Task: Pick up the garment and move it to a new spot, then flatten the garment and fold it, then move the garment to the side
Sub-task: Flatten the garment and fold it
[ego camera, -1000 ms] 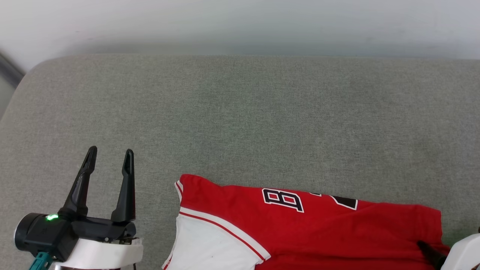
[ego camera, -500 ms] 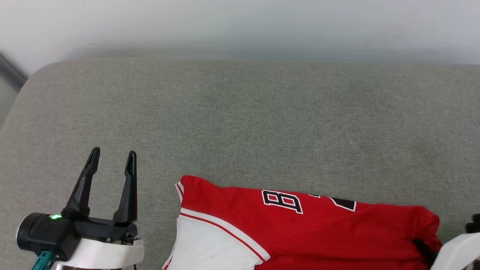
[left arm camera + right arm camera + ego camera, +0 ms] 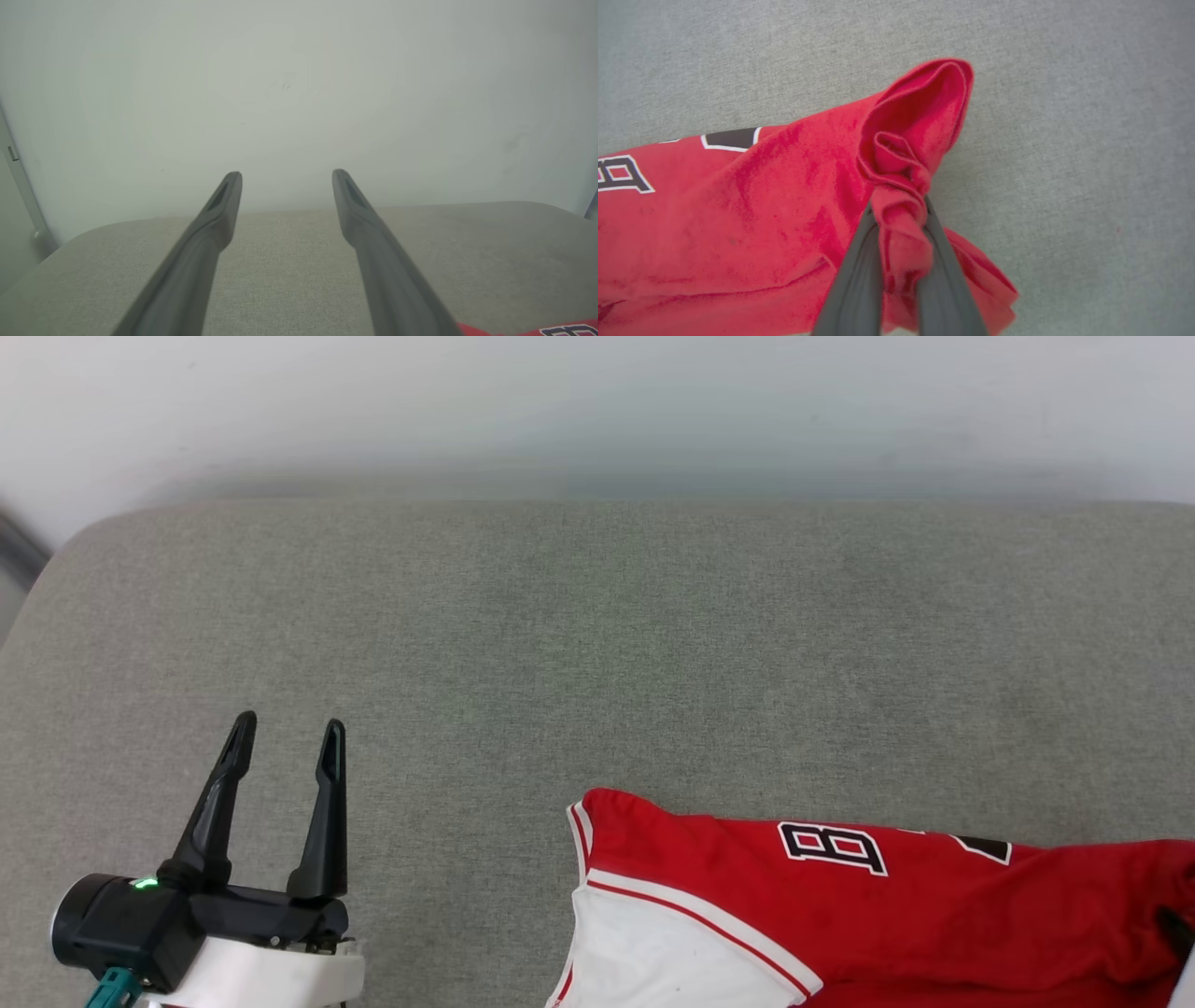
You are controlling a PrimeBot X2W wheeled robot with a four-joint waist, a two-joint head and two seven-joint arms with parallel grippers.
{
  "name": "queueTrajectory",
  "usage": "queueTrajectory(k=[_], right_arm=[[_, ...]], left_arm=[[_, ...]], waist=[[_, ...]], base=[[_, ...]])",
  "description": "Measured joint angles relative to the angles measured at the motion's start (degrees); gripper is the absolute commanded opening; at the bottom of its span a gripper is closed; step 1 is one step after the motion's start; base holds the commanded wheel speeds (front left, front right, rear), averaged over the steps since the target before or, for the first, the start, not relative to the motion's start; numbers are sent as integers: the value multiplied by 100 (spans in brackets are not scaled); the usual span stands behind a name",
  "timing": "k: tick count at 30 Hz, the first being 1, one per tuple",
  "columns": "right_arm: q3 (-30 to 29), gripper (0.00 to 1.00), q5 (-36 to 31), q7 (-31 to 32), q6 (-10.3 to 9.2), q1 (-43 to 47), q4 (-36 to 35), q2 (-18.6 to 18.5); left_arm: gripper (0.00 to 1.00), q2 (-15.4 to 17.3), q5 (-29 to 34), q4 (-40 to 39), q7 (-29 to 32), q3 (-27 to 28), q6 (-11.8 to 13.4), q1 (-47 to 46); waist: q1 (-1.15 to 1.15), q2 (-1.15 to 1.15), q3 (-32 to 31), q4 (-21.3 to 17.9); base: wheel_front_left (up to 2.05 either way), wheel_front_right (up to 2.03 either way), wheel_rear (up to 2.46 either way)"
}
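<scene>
Surface: grey-green woven cushion (image 3: 597, 644), flat, with a rounded corner at the far left. Behind it is a plain pale wall (image 3: 597, 401), which shows a few faint scuffs in the left wrist view.

Left gripper (image 3: 289, 723): released, nothing between its jaws. It sits above bare cushion with its tips pointing toward the wall. The left wrist view shows both fingers (image 3: 217, 224) spread apart, with cushion and wall in the gap.

Garment (image 3: 934, 915): lies on the cushion well to the right of the left gripper, apart from it. The part nearest that gripper is a white sleeve edged in red-and-white stripe.

Right gripper (image 3: 900, 205): clenched on a bunched fold of the garment's red cloth. The fabric is squeezed between the two fingers and puffs out past the tips in a rumpled loop. The creased red body, with dark white-edged print, stretches away to this gripper's left. To its right and beyond the tips is bare cushion.

Cannot tell whether the gripped end is clear of the cushion
</scene>
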Motion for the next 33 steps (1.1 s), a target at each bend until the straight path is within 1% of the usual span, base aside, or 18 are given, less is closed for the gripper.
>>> queueTrajectory(k=[3, 8, 10, 12, 16, 19, 23, 24, 27, 33], right_arm=[[387, 0, -132, 94, 0, 148, -457, -7], [1072, 0, -138, 458, 0, 317, -1207, 274], [1358, 0, -143, 569, 0, 352, -1405, 332], [1770, 0, -141, 705, 0, 427, -1581, 389], [2390, 0, -22, 825, 0, 464, -1735, 704], [2692, 0, 88, 823, 0, 388, -1727, 895], [2952, 0, 185, 686, 0, 129, -1546, 1018], [3011, 0, 241, 625, 0, 85, -1472, 1033], [3200, 0, 721, 332, 0, 34, -1163, 1045], [3535, 0, 1051, -102, -1, -325, -590, 1046]], left_arm=[[100, -1, 4, -46, 0, -12, 0, 31], [100, -35, 21, -167, 0, -42, -7, 16], [100, -47, 25, -164, 0, -78, -7, 7], [100, -63, 29, -154, 0, -115, -8, -27], [100, -77, 12, -153, 0, -135, -7, -47], [100, -74, 3, -152, 0, -137, -7, -47], [100, -73, -4, -147, 0, -123, -7, -47], [100, -73, -4, -148, 0, -122, -7, -50], [100, -75, -11, -152, 0, -156, -7, -57], [100, -73, -40, -137, 0, -194, -7, -71]], waist=[[0, 0, -33, -32], [0, 0, -45, -71], [0, 0, -55, -58], [0, 0, -65, -27], [0, 0, -76, 56], [0, 0, -83, 122], [0, 0, -87, 227], [0, 0, -88, 251], [0, 0, -86, 335], [0, 0, -72, 508]], base=[[0, 0, 0], [0, 0, 0], [0, 0, 0], [0, 0, 0], [0, 0, 0], [0, 0, 0], [0, 0, 0], [0, 0, 0], [0, 0, 0], [0, 0, 0]])
